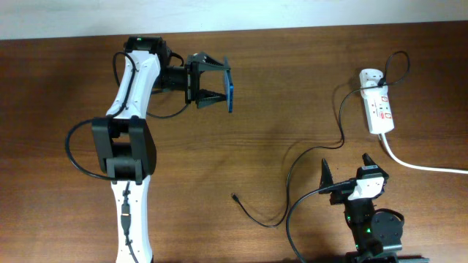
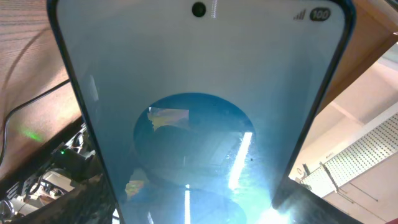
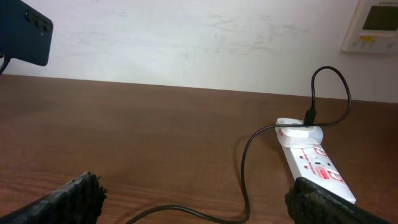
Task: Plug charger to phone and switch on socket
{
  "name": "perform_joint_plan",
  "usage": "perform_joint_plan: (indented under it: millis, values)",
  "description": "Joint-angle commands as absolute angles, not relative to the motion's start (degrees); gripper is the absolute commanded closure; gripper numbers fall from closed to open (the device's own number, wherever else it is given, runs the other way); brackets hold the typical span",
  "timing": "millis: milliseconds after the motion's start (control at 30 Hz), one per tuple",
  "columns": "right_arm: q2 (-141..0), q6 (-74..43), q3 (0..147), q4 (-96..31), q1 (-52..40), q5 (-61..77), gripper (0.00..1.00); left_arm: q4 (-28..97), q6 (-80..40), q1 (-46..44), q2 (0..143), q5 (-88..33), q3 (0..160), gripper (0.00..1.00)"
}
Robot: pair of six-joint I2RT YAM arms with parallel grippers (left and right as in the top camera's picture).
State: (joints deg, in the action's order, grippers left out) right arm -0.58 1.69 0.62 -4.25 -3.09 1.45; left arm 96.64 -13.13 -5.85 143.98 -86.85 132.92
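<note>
My left gripper (image 1: 221,85) is shut on the phone (image 1: 230,93) and holds it edge-on above the table at the back left. In the left wrist view the phone's (image 2: 199,93) blue-and-white screen with its blue oval fills the frame. The phone's dark back shows at the top left of the right wrist view (image 3: 25,30). The charger cable (image 1: 292,172) runs from the socket (image 1: 379,108) in loops to its tip (image 1: 234,196), which lies loose on the table. My right gripper (image 1: 346,162) is open and empty at the front right, with the cable (image 3: 244,163) and socket (image 3: 314,165) ahead of it.
The socket's thick white cord (image 1: 424,166) runs off to the right edge. A white wall (image 3: 186,37) stands behind the table's far edge. Bare wooden tabletop (image 1: 278,102) lies between the two arms.
</note>
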Motion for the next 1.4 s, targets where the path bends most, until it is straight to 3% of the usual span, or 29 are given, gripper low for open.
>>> perform_joint_plan:
  millis: [0, 333, 467, 567, 667, 767, 967, 1167, 1367]
  values:
    - [-0.19, 1.48, 0.32, -4.54, -2.98, 1.21, 0.02, 96.77, -13.26, -5.45, 144.31, -90.19, 134.41, 0.22]
    - [-0.19, 0.60, 0.32, -4.43, -2.98, 2.13, 0.02, 96.77, -13.28, -5.45, 144.31, -90.19, 134.41, 0.22]
    - [-0.19, -5.48, 0.32, -3.66, -2.98, 8.01, 0.01, 96.77, -13.28, -5.45, 144.31, -90.19, 134.41, 0.22]
    - [-0.19, -8.03, 0.32, -2.28, -2.98, 24.27, 0.02, 96.77, -13.30, -5.45, 144.31, -90.19, 134.41, 0.22]
    - [-0.19, -8.64, 0.32, 6.59, -2.98, 34.41, 0.02, 96.77, -13.30, -5.45, 144.31, -90.19, 134.41, 0.22]
    - [-0.21, -14.00, 2.20, 16.56, -2.92, 32.40, 0.02, 96.77, -13.30, -5.45, 144.31, -90.19, 134.41, 0.22]
    - [-11.49, -1.48, 24.53, -16.34, -2.92, 5.80, 0.01, 96.77, -13.28, -5.45, 144.31, -90.19, 134.41, 0.22]
    - [-26.33, -2.37, 24.69, -16.51, -2.94, 4.27, 0.02, 96.77, -13.50, -5.45, 144.31, -90.19, 134.41, 0.22]
    - [-27.86, -2.35, 24.69, -14.57, -2.94, 14.79, 0.02, 96.77, -13.91, -5.45, 144.31, -90.19, 134.41, 0.22]
